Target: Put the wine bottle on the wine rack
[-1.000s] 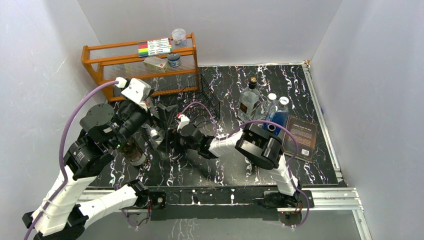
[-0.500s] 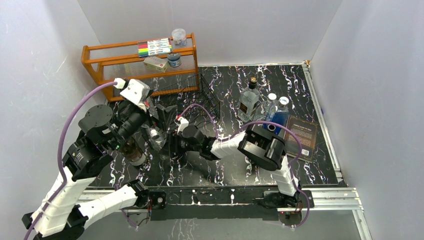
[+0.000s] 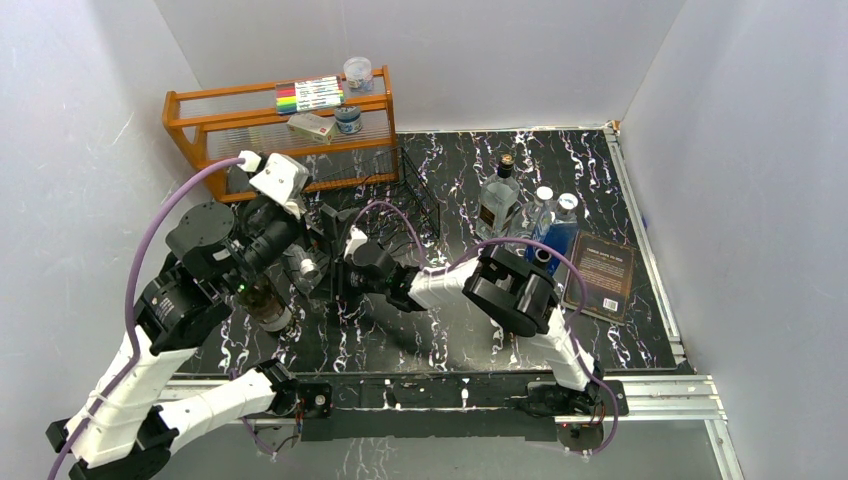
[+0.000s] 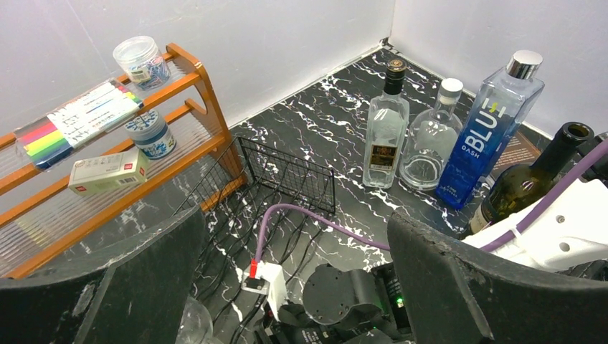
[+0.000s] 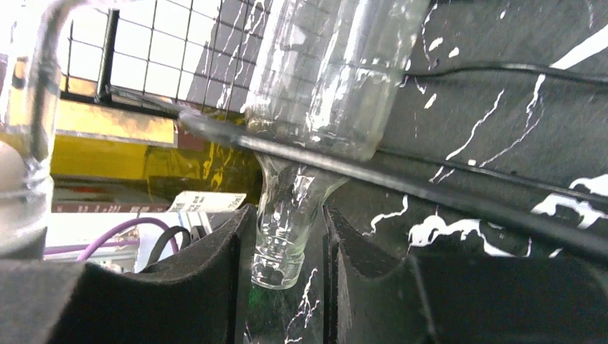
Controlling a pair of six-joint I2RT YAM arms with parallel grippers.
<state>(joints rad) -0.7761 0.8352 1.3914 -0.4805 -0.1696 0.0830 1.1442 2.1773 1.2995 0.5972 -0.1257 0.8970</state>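
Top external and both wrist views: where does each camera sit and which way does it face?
Top external: above and behind the bases, looking down; left arm and right arm show.
Left wrist: on the left arm, facing the far right corner over the wire rack; its open fingers frame the bottom.
Right wrist: low by the rack, facing a clear bottle; its fingers flank the neck.
Shared: top and left wrist both show the orange shelf.

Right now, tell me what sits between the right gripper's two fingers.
The neck of the clear glass bottle fills the gap between the fingers, shown in the right wrist view. Whether they pinch it is unclear.
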